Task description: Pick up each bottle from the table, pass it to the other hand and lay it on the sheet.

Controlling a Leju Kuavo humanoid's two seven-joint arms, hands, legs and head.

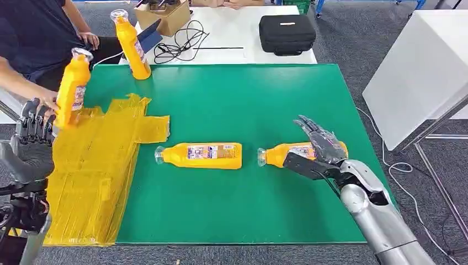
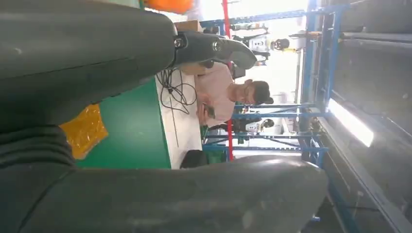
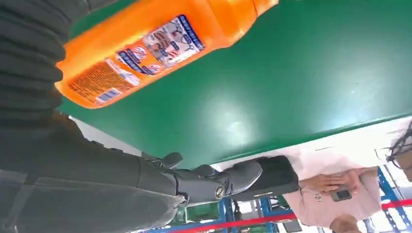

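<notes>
Four orange bottles (image 1: 201,155): two lying, two upright beside yellow sheet (image 1: 94,171).

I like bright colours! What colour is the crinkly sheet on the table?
Yellow. The sheet shows best in the head view, on the green table.

Four orange bottles are on view. Two lie on their sides on the green tabletop (image 1: 237,210): one bottle near the centre (image 1: 200,155) and one bottle toward four o'clock (image 1: 287,154), just beside the right hand (image 1: 320,149). One upright bottle (image 1: 131,45) stands at the eleven o'clock corner. One more bottle (image 1: 72,88) is upright at nine o'clock over the yellow sheet (image 1: 91,176), with a person's hand (image 1: 51,102) on it. There is one yellow sheet, crumpled. Behind, at twelve o'clock, one white table (image 1: 232,30) carries one black case (image 1: 287,34), one cardboard box (image 1: 164,15) and one coil of black cable (image 1: 179,44). Two robot hands show, the left hand (image 1: 34,130) at nine o'clock.
</notes>
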